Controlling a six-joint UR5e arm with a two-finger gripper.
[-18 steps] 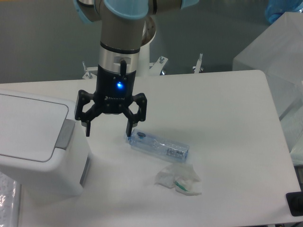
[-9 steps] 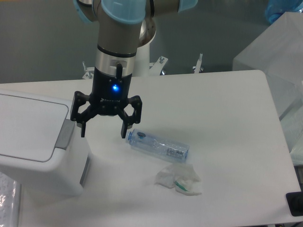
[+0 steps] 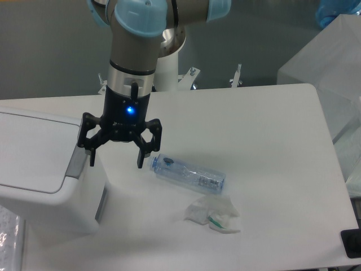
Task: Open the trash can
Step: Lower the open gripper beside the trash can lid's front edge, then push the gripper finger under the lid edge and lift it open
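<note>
Camera view: the tool (image 3: 115, 162) hangs with its fingers spread wide, pinching nothing, just right of the trash can (image 3: 45, 169), which sits lid-down at the worktop's (image 3: 259, 124) left edge. A plastic bottle (image 3: 189, 174) lies nearby.

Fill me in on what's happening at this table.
The UR5e arm's end effector is open and empty, hanging just right of the white trash can, its left finger close to the grey push tab. The lid is closed. A clear plastic bottle lies on its side on the table, with a crumpled wrapper in front of it; neither is being handled.
</note>
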